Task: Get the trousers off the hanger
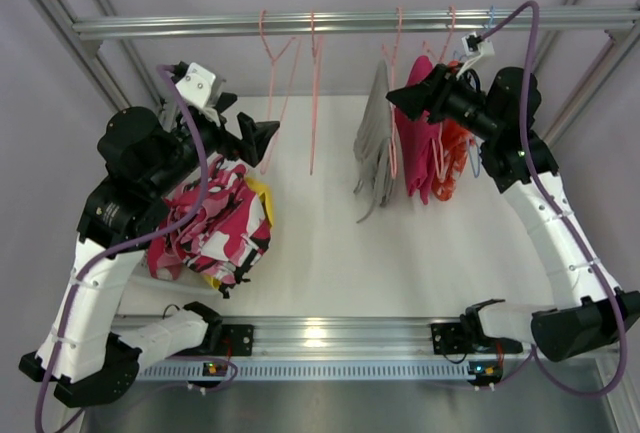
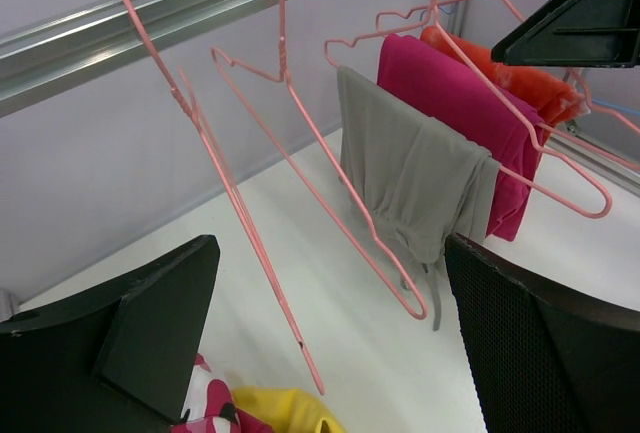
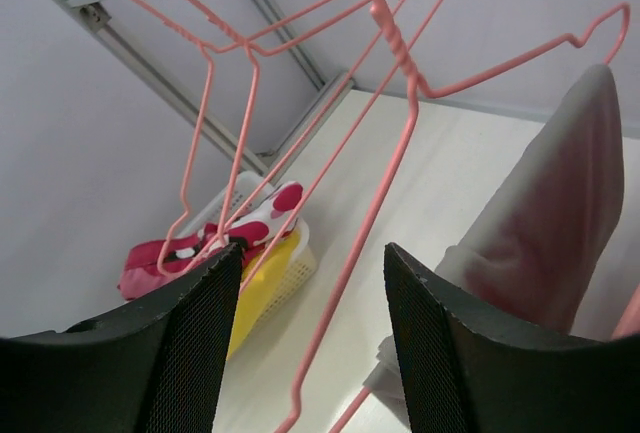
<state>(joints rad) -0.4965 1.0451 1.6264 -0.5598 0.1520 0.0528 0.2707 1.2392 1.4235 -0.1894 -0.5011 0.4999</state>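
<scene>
Three trousers hang on hangers from the rail: grey (image 1: pixel 374 148), magenta (image 1: pixel 414 138) and orange (image 1: pixel 455 158). The left wrist view shows the same grey (image 2: pixel 415 173), magenta (image 2: pixel 450 93) and orange (image 2: pixel 525 78) ones. My right gripper (image 1: pixel 397 99) is partly open beside the grey trousers (image 3: pixel 565 218). A pink hanger wire (image 3: pixel 375 203) runs between its jaws (image 3: pixel 310 353), and no grip on it shows. My left gripper (image 1: pixel 266 135) stands open and empty (image 2: pixel 330 353) beside two bare pink hangers (image 2: pixel 240 203). Patterned trousers (image 1: pixel 215 223) and yellow ones (image 3: pixel 262 283) lie in a heap at left.
A white basket (image 3: pixel 296 261) under the left arm holds the heaped trousers. The metal rail (image 1: pixel 330 23) crosses the back, with bare hangers (image 1: pixel 312 93) hanging mid-left. Frame posts stand at both sides, and a metal bar (image 1: pixel 330 333) lines the near table edge.
</scene>
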